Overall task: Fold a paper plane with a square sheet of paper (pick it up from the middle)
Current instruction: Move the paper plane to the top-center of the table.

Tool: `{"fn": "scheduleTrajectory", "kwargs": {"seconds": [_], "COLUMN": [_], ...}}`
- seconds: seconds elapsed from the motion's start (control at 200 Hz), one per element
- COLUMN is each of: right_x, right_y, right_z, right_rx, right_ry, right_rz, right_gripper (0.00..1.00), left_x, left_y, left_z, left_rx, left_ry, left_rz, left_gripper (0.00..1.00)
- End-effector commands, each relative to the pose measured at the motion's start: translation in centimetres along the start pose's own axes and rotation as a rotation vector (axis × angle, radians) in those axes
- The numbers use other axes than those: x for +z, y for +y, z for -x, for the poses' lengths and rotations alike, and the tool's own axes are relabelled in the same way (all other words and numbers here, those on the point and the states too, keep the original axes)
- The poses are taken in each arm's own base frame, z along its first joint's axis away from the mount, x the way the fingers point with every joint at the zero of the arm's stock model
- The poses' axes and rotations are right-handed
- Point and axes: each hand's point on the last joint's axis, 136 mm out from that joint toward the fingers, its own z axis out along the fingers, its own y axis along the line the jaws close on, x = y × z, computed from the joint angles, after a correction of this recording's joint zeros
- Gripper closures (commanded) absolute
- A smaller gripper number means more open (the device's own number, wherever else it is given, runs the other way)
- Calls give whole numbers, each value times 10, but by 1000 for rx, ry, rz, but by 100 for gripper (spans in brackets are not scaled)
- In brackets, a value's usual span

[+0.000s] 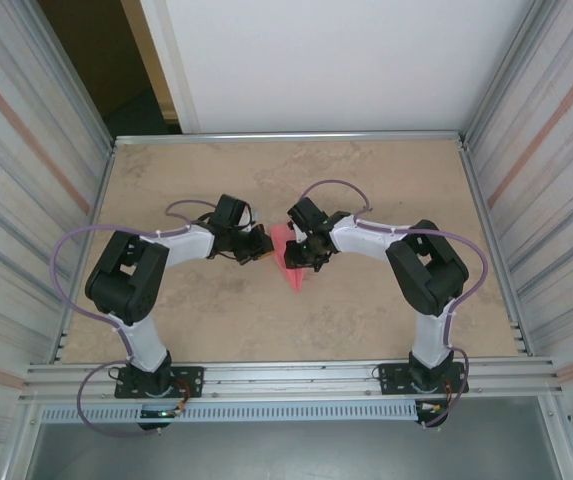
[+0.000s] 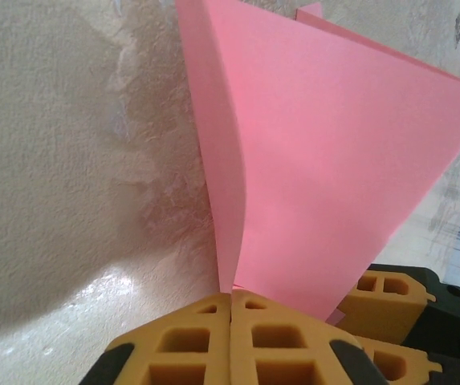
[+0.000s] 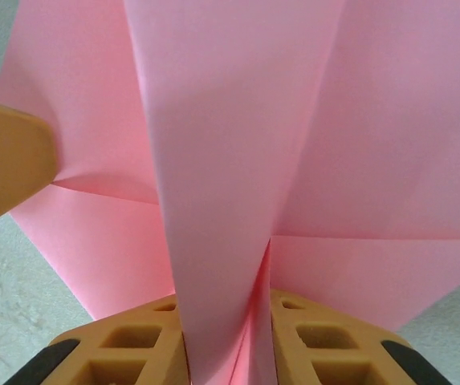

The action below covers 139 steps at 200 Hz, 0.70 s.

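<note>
Two grippers meet at the middle of the desk (image 1: pixel 386 190). Left gripper (image 2: pixel 231 298) clamped on the pink paper plane (image 1: pixel 288 262), at its left side. Right gripper (image 3: pixel 225 309) is part open around a raised fold on its right side. Tip toward near edge.

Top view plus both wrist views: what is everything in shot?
paper: one, pink, partly folded, mid-table between both grippers
table: one, beige, mottled, under everything
side panels: two, grey ribbed, left and right
back board: one, white, behind the table
rail: one, silver, near edge
arms: two, white and black, bolted at the rail
cables: two, purple, looping along the arms
left gripper: one, orange fingers, shut on the paper's edge
right gripper: one, orange fingers, part open around a paper fold
</note>
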Motion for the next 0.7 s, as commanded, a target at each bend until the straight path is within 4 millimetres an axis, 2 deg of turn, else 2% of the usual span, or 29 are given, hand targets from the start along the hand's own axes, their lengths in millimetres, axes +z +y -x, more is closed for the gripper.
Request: {"fn": "scheduleTrajectory", "kwargs": {"seconds": [0.0, 0.2, 0.291, 0.466, 0.692], "right_x": [3, 6, 5, -8, -23], "right_y": [-1, 3, 2, -10, -45], "right_z": [3, 2, 3, 18, 55], "right_rx": [23, 21, 24, 35, 114], "right_ry": [2, 11, 11, -46, -115], "right_rz": [-26, -21, -35, -97, -145], "right_gripper": [72, 70, 76, 87, 91], "left_x": [-4, -8, -15, -46, -91], "left_y": [-10, -10, -9, 6, 47], "left_z": [2, 3, 7, 21, 29], "left_rx": [9, 9, 10, -14, -57], "left_ry": [1, -7, -33, -126, -244], "left_rz": [-30, -19, -5, 50, 213], "left_gripper": [91, 85, 80, 65, 41]}}
